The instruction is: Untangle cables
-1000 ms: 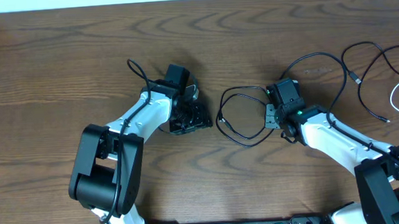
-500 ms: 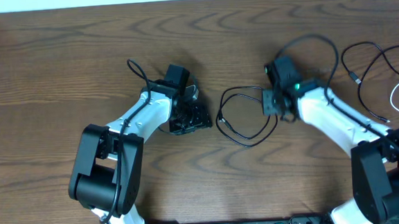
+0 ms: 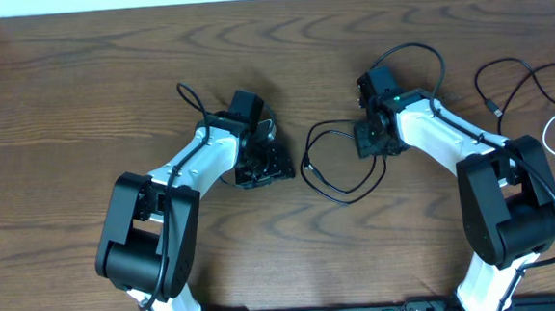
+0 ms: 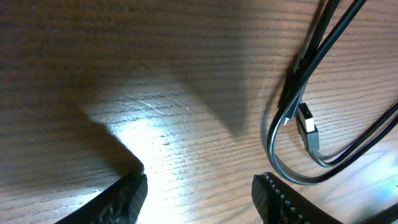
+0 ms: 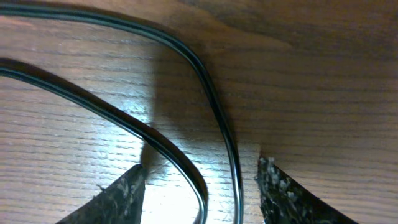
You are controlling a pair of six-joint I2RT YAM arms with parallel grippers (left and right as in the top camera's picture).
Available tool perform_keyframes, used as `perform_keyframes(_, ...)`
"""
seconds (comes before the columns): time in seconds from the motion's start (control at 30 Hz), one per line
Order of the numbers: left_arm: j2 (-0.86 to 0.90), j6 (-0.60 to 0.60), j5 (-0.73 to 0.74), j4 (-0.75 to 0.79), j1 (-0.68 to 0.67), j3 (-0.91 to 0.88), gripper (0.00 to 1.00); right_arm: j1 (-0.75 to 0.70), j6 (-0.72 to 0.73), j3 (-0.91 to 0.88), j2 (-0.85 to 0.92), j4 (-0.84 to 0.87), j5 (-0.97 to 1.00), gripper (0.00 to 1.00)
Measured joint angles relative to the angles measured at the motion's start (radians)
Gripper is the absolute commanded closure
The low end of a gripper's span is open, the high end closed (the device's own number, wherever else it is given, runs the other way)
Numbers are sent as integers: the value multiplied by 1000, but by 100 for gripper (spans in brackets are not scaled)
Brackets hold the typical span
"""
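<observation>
Two end effectors stand spread over your counter point(image 3: 82, 110): the left end effector point(image 4: 199, 186) grips nothing, just beside the plug point(image 4: 308, 127) of the black cable loop point(image 4: 292, 87); the right end effector point(image 5: 202, 171) straddles two of its strands without pinching; your white cable point(image 3: 547, 134) lies far right.

Your overhead view is evenly lit and sharp: the counter point(image 3: 80, 81) shows its grain clearly, with only faint, soft shadows. In your left wrist view a bright glare patch lies on the wood, ringed by broad dark shadow, and the left pincer point(image 4: 198, 190) is blurred. Your right wrist view is soft; the black cable point(image 5: 217, 102) throws a fuzzy shadow, and glare sits by the left pincer.
</observation>
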Motion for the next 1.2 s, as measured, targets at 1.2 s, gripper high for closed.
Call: perform_keyframes(1.2,0,0,0,-3,0,0,40,-32,20,60,-394,-145,-84,79)
